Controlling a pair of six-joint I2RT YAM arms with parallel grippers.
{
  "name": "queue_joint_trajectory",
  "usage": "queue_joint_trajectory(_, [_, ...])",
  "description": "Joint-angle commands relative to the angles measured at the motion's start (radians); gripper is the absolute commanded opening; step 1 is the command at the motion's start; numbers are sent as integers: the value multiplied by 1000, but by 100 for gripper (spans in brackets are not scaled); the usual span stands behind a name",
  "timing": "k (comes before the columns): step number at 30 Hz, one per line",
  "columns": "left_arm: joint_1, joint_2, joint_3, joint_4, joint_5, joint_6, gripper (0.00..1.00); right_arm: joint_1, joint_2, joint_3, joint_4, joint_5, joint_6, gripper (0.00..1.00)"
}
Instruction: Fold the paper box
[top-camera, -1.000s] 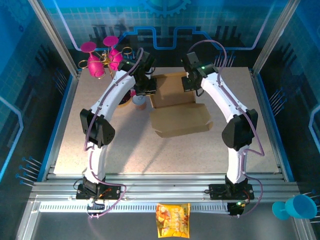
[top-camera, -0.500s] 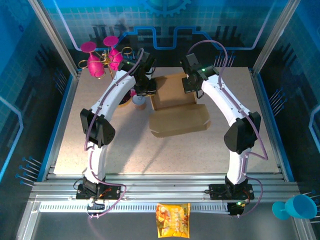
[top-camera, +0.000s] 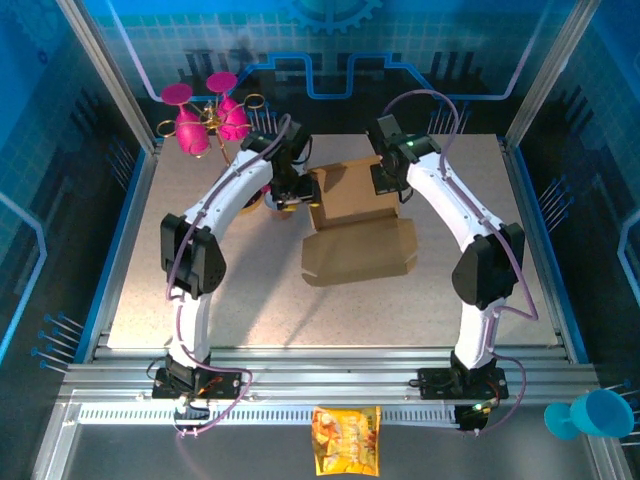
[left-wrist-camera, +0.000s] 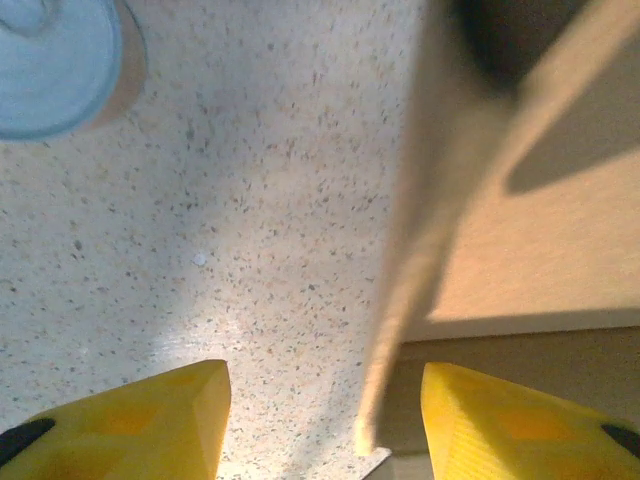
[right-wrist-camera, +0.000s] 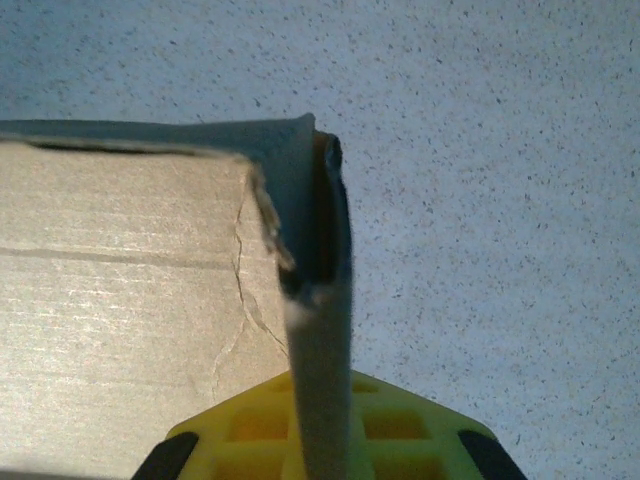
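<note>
Since a second ago the paper box (top-camera: 360, 248) has slid a little toward the arm bases and to the right. Both arms have come along with it, and the right elbow now sits lower in the overhead view. We see the box near the middle of the speckled surface (top-camera: 230, 290), its rear half walled and its wide front flap lying flat toward us. The left fingers (top-camera: 296, 194) are at the box's left wall and the right fingers (top-camera: 386, 188) at its far right corner.

From above we cannot judge either grip; the wrist cameras settle it. The left wrist view shows the two yellow fingers spread wide, with the upright edge of a box wall rising in the gap between them. We see no contact with either one. A pale blue cup (left-wrist-camera: 48, 58) stands on the surface just beyond, to the left. The right wrist view shows yellow pressed against both sides of a box wall seen edge-on, right at a creased corner, so those fingers are clamped on the cardboard.

Pink goblets (top-camera: 205, 118) stand at the far left, well apart from the box.
</note>
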Motion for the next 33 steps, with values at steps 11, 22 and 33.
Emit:
queue_joint_trajectory(11, [-25,-120,-188,213,34,-82,58,-43,-43,-78,4,-35,31,0])
queue_joint_trajectory(22, [-23,-457,-494,229,-34,-528,66,-204,-5,-254,22,-224,219,0])
queue_joint_trajectory(33, [-161,-586,-487,264,-41,-861,79,-334,-27,-546,179,-520,654,0])
